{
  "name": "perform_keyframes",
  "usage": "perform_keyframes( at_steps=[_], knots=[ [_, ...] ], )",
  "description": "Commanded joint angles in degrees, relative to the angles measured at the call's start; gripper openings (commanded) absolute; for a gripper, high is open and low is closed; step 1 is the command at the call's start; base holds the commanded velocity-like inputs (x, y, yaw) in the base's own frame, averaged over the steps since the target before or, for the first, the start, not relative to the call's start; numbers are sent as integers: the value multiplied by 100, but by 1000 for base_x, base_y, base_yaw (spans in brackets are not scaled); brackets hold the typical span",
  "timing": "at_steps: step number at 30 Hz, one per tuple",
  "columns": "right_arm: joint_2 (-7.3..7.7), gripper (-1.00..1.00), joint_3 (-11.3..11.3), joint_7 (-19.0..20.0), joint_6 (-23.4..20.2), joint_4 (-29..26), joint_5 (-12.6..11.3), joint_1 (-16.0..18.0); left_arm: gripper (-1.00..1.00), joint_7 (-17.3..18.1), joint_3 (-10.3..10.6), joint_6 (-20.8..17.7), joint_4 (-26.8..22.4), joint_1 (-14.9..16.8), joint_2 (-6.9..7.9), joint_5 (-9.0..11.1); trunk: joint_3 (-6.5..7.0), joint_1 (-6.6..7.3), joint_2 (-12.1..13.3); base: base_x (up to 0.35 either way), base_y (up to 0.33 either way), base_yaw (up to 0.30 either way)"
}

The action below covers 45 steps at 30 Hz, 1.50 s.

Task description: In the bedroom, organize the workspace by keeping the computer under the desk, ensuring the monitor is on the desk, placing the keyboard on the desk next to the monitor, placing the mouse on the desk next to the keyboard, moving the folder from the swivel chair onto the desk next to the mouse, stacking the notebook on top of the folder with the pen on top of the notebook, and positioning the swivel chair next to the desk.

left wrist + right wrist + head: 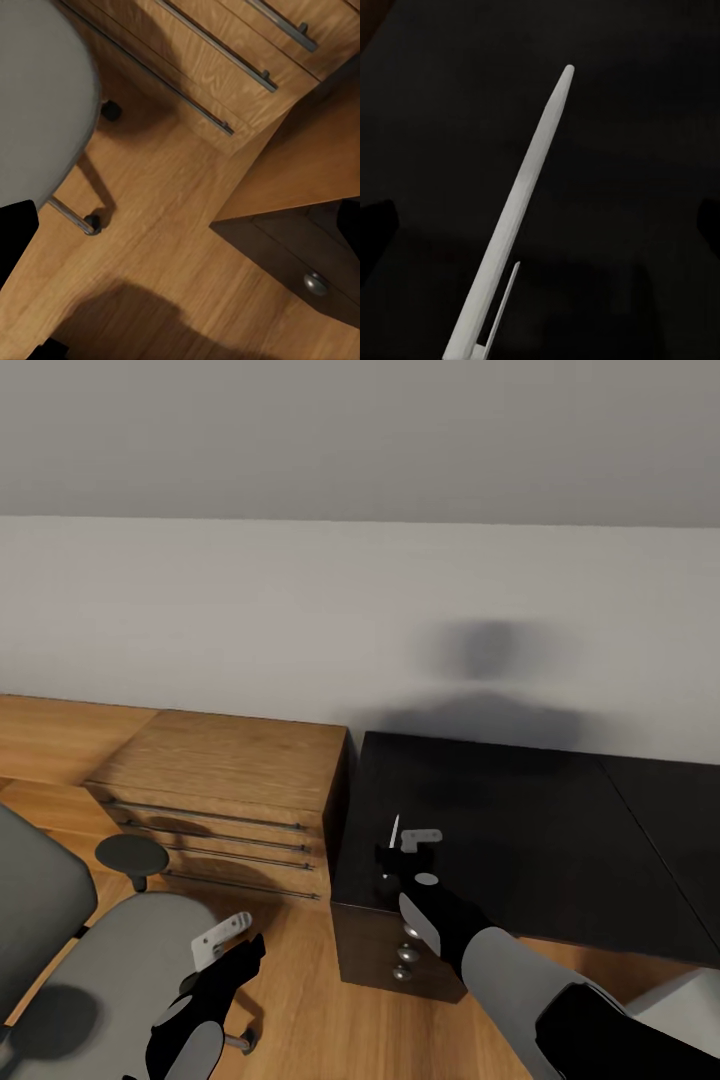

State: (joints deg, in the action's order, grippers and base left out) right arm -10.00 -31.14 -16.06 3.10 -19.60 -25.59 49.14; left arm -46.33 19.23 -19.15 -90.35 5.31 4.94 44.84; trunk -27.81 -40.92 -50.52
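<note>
1. Glossy black worktop (560, 830): one.
2. Thin white pen (394, 830) with clip: one.
3. Grey upholstered swivel chair (110, 970): one; dark oval armrests (132, 853) in sight: one; black castors (112, 111) seen from the left wrist: two.
4. Light-wood low drawer unit (225, 780): one; long metal bar handles (215, 815) on it: four.
5. Round silver knobs (404, 953) on the black drawer front: three.
6. Robot hands: two, left hand (225, 940) and right hand (410, 845).
</note>
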Motion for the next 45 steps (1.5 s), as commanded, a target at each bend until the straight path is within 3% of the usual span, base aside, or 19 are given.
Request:
perform_keyframes(
  at_steps=[1, 10, 16, 21, 39, 40, 45],
  knots=[
    [0, 100, -49, -35, 32, 8, -60, 8, 100, -43, 11, -19, -9, 5, 6, 25, -25, -23, -47, 0, 0, 0],
    [0, 100, -59, -70, 4, 3, -52, 8, 100, -43, 11, -19, -9, 5, -1, 25, -186, -221, -408, 0, 0, 0],
    [0, 100, -59, -153, -476, -32, -51, 8, 100, -43, 11, -19, -9, 5, -1, 25, -294, -353, -648, 0, 0, 0],
    [0, 100, -59, -204, -689, -52, -51, 8, 100, -43, 11, -27, -2, 5, -1, 25, -294, -353, -648, 0, 0, 0],
    [0, 100, -56, -215, -723, -53, -51, 8, 100, -43, 13, -26, 0, 5, -1, 25, -294, -353, -648, 0, 0, 0],
    [0, -100, -55, -214, -723, -53, -51, 8, 100, -43, 12, -27, 0, 5, -1, 25, -294, -353, -648, 0, 0, 0],
    [0, -100, -51, -222, -723, -59, -51, 8, 100, -43, 13, -27, 0, 5, -1, 25, -294, -353, -648, 0, 0, 0]
  ],
)
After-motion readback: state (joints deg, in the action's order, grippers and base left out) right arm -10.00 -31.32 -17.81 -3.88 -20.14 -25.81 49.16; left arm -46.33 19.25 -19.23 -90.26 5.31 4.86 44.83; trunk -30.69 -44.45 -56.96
